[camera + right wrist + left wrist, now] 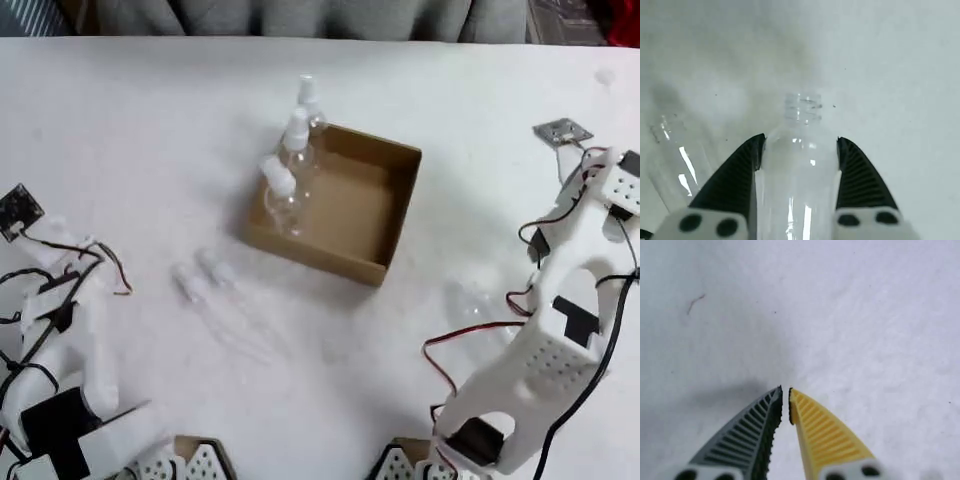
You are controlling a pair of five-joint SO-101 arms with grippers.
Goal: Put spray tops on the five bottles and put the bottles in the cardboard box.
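The right gripper (800, 142) clasped an uncapped clear plastic bottle (801, 170) lying on the white table (150, 150), with a second clear bottle (672, 160) just beside it. The left gripper (786, 391) was clenched on nothing over the table. Three capped spray bottles (288, 175) stood in the brown cardboard box (322, 256), and two loose white spray tops (203, 275) lay near it.

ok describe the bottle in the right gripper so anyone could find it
Find the cardboard box mid-table; to its right, by the right arm, two clear bottles lie on the white tabletop. The one meant is the uncapped bottle gripped in the right gripper, threaded neck pointing away from it; the other bottle lies loose alongside.
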